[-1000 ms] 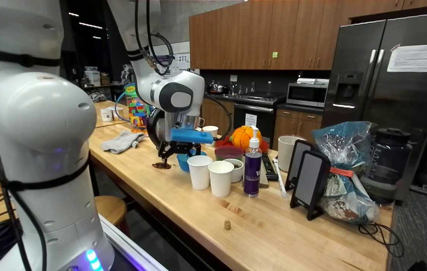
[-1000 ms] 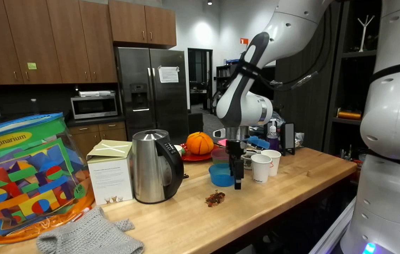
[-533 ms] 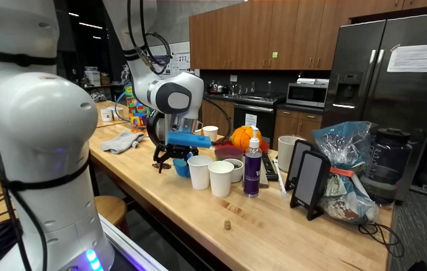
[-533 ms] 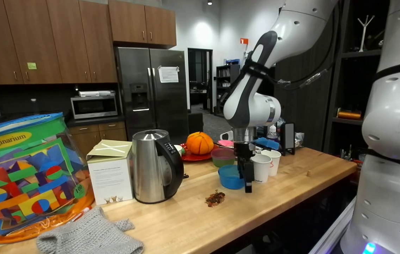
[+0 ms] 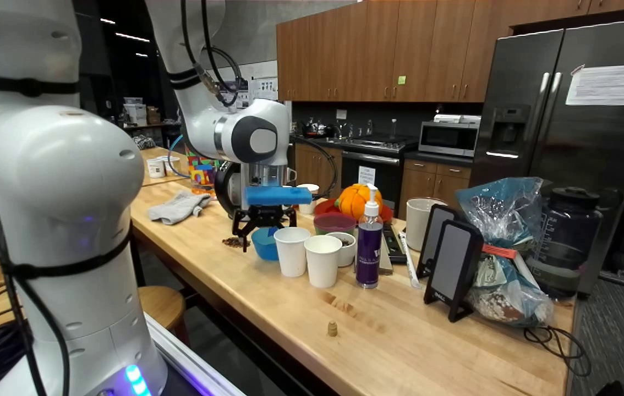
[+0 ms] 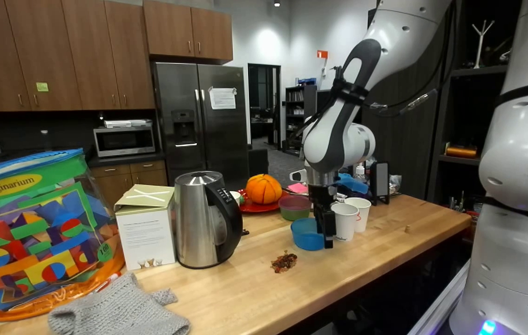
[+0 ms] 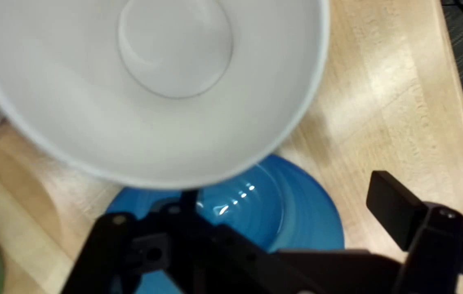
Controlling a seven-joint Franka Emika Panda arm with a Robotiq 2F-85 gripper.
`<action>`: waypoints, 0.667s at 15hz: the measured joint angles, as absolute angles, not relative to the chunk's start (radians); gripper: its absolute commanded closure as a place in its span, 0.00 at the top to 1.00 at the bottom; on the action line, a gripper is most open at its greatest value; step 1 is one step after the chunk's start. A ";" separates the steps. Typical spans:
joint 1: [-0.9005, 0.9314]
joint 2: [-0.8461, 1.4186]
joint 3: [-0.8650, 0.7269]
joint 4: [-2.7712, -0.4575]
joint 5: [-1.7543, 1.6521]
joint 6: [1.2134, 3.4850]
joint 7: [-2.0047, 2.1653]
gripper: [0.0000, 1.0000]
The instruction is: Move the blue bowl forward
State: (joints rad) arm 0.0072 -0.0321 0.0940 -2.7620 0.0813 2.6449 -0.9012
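Light-blue, shallow, round bowl (image 6: 305, 234), beneath my claw (image 7: 284, 194).
Fingers (image 7: 395, 207) spread: one over the bowl, one outside its rim; white paper cup (image 5: 292, 254) just beside.

The pincer (image 5: 268, 235) points downward, spread wide.

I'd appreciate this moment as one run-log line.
blue bowl: upright on wooden table, near white paper cup | end effector: open, fingers apart, one outside bowl's rim | grasp: none

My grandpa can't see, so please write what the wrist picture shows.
A blue bowl sits on a wooden table; the open tool seems to straddle its edge. A white cup, seen from above, hides part of the bowl.
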 measured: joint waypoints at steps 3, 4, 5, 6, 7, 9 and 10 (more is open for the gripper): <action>0.008 -0.060 0.089 -2.758 -0.030 2.680 -0.794 1.00; 0.008 -0.071 0.088 -2.755 -0.055 2.688 -0.768 1.00; 0.010 -0.082 0.088 -2.750 -0.076 2.693 -0.745 1.00; 0.014 -0.093 0.088 -2.743 -0.094 2.698 -0.725 1.00; 0.018 -0.105 0.088 -2.735 -0.112 2.702 -0.705 1.00; 0.026 -0.131 0.088 -2.715 -0.152 2.702 -0.663 1.00; 0.028 -0.147 0.088 -2.704 -0.170 2.702 -0.641 1.00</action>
